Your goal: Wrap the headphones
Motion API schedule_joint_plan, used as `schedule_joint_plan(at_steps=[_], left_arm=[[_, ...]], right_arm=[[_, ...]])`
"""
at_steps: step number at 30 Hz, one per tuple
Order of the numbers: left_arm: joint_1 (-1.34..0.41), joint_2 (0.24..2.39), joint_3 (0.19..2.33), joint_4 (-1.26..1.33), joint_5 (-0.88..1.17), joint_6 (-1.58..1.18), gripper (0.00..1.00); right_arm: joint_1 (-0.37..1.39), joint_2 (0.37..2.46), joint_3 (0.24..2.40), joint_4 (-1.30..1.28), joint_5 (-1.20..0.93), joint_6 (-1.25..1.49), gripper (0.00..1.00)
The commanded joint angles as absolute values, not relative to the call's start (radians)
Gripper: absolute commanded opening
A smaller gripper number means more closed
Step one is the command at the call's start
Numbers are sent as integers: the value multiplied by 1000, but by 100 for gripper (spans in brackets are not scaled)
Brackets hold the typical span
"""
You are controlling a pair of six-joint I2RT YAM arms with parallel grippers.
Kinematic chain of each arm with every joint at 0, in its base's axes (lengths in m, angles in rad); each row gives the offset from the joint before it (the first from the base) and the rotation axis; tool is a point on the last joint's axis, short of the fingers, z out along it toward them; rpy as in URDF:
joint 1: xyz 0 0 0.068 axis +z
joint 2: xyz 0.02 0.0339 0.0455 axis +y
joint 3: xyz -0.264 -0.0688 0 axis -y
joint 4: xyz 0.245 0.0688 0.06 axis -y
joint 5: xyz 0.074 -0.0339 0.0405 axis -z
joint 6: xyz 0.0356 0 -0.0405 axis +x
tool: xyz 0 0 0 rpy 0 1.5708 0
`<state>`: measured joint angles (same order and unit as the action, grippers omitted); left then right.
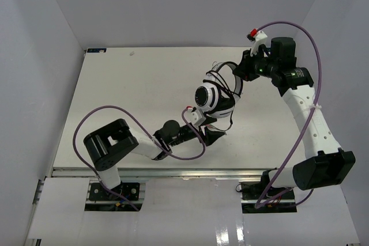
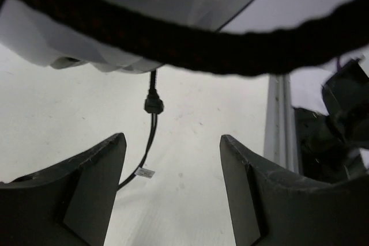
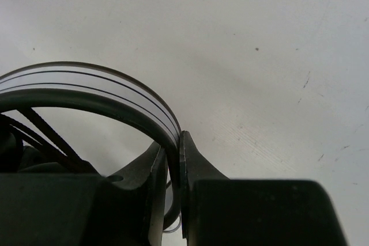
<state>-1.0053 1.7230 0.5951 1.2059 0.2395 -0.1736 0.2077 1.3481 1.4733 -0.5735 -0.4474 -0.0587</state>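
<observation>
Right gripper (image 3: 174,148) clamps headphones (image 1: 206,96); left gripper (image 2: 172,139) agape, empty; cord tag (image 2: 145,172) perhaps blank.

The headphones (image 1: 218,97) are white and black. The round earcup (image 1: 203,95) has a black centre ringed in white. In the right wrist view the pale headband (image 3: 86,76) carries thin black stripes above a black inner band. The cord (image 2: 153,125) is black, with a small white tag (image 2: 145,172). The counter (image 1: 132,96) is off-white, flecked with small dark specks. The left claw (image 2: 173,142) is matte dark grey with paler scuffed edges; the right claw (image 3: 174,142) is black. The left arm (image 1: 147,148) and right arm (image 1: 311,125) are white with black joints, and their cables (image 1: 95,113) are purple. A red spot (image 1: 252,32) marks a white connector (image 1: 260,36).
</observation>
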Motion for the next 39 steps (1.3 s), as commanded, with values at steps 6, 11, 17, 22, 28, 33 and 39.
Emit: schedule_joint_plan(at_steps=[6,11,17,22,28,33,39], left_arm=[[-1080,1831,470,1520,-123,-112,88],[-1081,1815,422,1620,-171,-95,88],[-1089,1848,514,1558,-155,-42,88],[-1097,1862,585,1513,-110,-11,88],[-1104,1854,597,1486,-97,-3,87],[-1108,1835,588,1451,-174,28,84],[-1106,1855,647,1402,-157,36,29]], right_arm=[[229,1342,1600,-557,-558,152,8],[229,1348,1610,-556,-568,164,8],[227,1353,1593,-537,-597,223,8],[227,1353,1586,-535,-582,233,8],[227,1360,1589,-535,-582,232,8],[227,1361,1585,-531,-597,233,8],[227,1350,1566,-523,-637,243,8]])
